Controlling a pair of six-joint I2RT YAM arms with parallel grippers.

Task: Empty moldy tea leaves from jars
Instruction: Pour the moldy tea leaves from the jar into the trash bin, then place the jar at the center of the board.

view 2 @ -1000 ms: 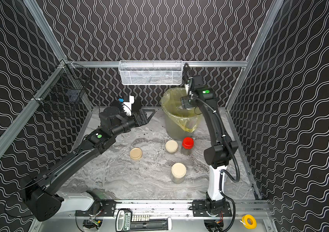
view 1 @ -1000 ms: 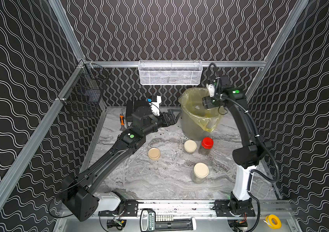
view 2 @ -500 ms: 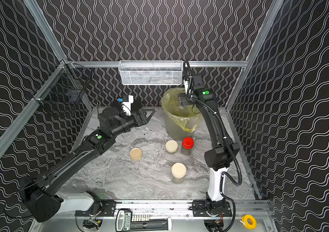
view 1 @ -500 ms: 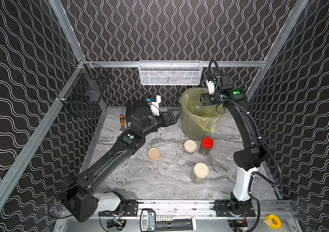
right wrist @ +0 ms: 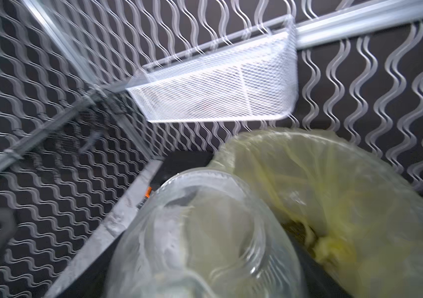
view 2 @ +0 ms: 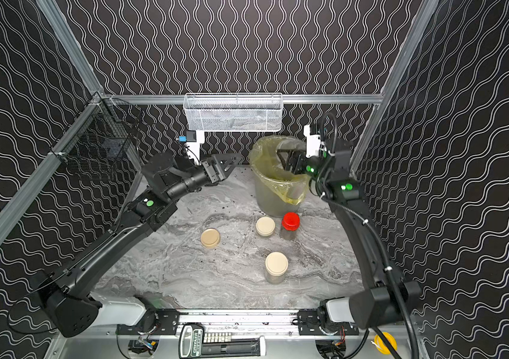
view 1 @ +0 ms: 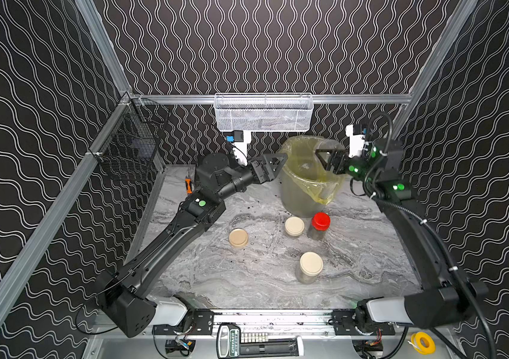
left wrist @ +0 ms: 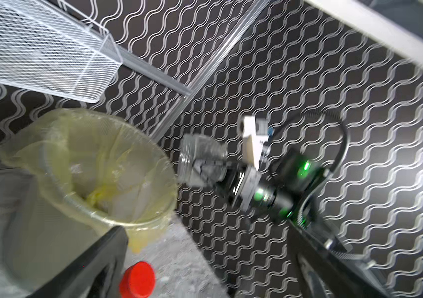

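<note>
Firstly, one big bucket [view 1: 296, 199] lined with a yellow bag stands at the back of the marble table [view 1: 216, 279]. I count four glass jars. Three stand closed in front of the bucket: a near cream-lidded jar [view 1: 310, 268], a far cream-lidded jar [view 1: 294, 226] and a red-lidded jar [view 1: 320, 224]. One loose cream lid [view 1: 238, 237] lies flat. Tiny dark tea leaves [view 1: 259, 205] are scattered near the bucket. The right gripper [view 1: 329, 158] clasps the fourth, open jar [left wrist: 200, 162], which is tilted at the bucket's rim. The left gripper [view 1: 278, 164] is spread wide with nothing in it, just beside the bucket.
</note>
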